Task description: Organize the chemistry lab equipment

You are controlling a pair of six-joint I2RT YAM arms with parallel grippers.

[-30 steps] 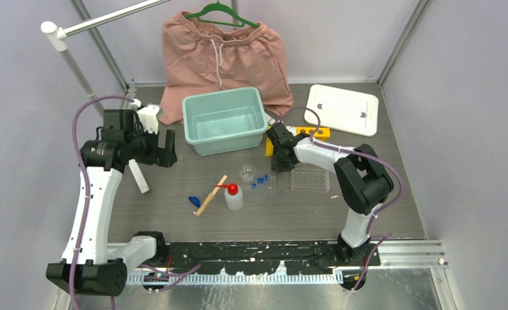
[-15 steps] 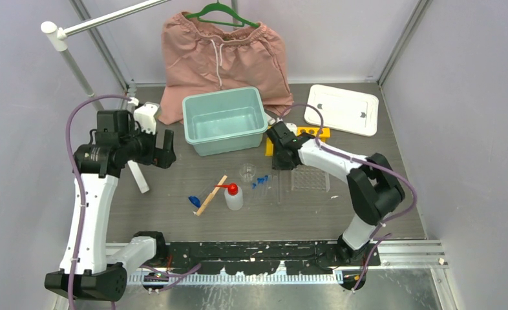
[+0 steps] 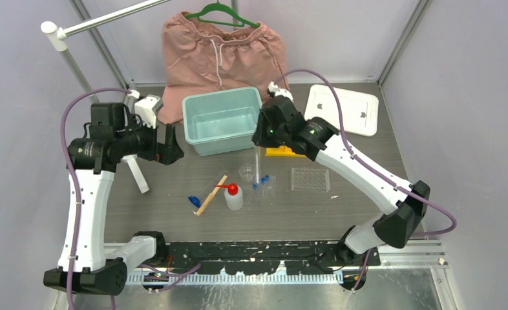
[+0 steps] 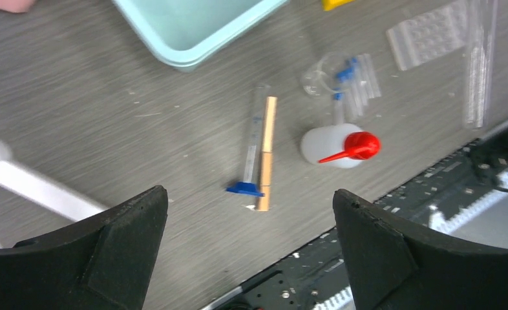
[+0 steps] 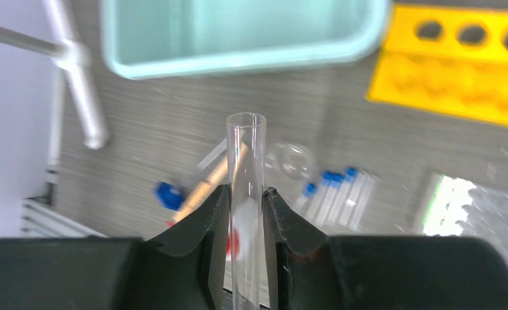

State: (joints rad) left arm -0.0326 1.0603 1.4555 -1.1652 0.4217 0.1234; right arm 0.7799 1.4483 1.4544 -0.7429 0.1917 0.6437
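Nothing is sorted yet: one clear tube [image 5: 246, 145] is pinched by the right gripper [image 5: 245, 197] near the yellow rack [image 5: 432, 84], left gripper [image 4: 249, 194] gaping, empty.

- You get a bright, even overhead view; light falls from above, and the teal bin [image 3: 232, 144] casts only a short, soft shadow.
- Your left wrist view is sharp at centre; the white post [image 4: 38, 190] at its left edge smears.
- Your right wrist view blurs: yellow rack [image 5: 445, 84] soft, clear tube [image 5: 246, 168] crisp, glare whitening the clear rack [image 5: 471, 206].
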